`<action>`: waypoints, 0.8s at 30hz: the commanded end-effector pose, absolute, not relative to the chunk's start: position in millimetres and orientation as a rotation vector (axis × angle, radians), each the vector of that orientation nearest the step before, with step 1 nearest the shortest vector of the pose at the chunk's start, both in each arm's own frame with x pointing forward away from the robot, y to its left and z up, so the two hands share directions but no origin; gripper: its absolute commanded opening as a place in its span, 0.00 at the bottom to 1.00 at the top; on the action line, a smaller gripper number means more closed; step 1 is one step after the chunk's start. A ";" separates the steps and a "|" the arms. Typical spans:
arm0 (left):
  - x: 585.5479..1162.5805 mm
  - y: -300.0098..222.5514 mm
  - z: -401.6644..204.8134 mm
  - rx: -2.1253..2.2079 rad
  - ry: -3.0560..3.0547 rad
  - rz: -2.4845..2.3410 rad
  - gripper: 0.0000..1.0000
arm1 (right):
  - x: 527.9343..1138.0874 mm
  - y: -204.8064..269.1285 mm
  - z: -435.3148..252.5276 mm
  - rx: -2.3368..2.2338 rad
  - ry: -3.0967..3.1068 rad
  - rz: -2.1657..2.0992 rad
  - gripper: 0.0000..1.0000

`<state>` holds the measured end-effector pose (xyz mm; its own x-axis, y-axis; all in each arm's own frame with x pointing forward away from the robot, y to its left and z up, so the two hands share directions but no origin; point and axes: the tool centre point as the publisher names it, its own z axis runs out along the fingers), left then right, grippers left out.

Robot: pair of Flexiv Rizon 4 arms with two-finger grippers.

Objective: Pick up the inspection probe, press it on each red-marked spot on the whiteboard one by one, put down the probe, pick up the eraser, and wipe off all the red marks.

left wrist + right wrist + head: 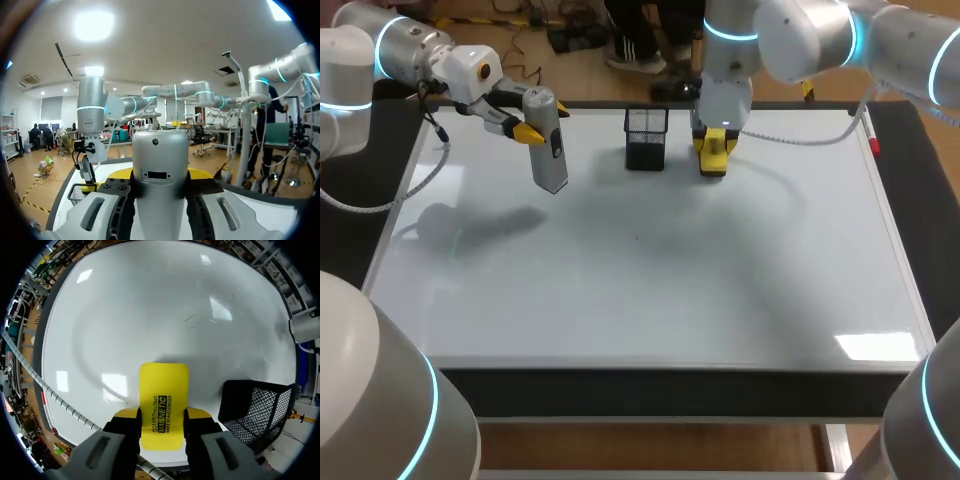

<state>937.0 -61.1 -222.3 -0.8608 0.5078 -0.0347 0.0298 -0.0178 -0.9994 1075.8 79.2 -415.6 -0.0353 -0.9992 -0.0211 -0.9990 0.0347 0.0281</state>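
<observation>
The grey probe (549,152) hangs near upright in my left gripper (542,122) over the whiteboard (650,290). My right gripper (162,415) clasps the yellow eraser (163,390) by its sides.

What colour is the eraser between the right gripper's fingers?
The eraser is yellow with black print; the right wrist view shows it best.

You have one piece of lettering in view: several lines of black print on the yellow back of the eraser (163,385), running along its length, gripped from both sides by the right tool (162,414). The probe (159,155) held in the left tool (160,178) shows only a small dark window, with nothing legible in it.
</observation>
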 end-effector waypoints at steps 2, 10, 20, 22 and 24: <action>937.3 -61.0 -221.0 -0.562 -1.924 1.940 0.00 | 1079.2 79.1 -417.8 2.176 -2.251 -0.060 0.00; 937.3 -61.0 -221.0 -0.562 -1.924 1.940 0.00 | 1076.7 76.2 -419.3 2.174 -2.245 -0.040 0.00; 937.3 -61.0 -221.0 -0.562 -1.924 1.940 0.00 | 1075.0 74.3 -419.7 2.163 -2.247 -0.027 0.46; 937.3 -61.0 -221.0 -0.562 -1.924 1.940 0.00 | 1073.9 73.3 -419.4 2.156 -2.256 -0.025 0.52; 937.3 -61.0 -221.0 -0.562 -1.924 1.940 0.00 | 1073.2 71.8 -418.5 2.152 -2.261 -0.023 0.97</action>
<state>937.0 -61.1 -222.3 -0.8608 0.5078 -0.0347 0.0298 -0.0178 -0.9994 1074.8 73.8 -421.8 -0.0515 -0.9987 0.0016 -0.9983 0.0515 0.0276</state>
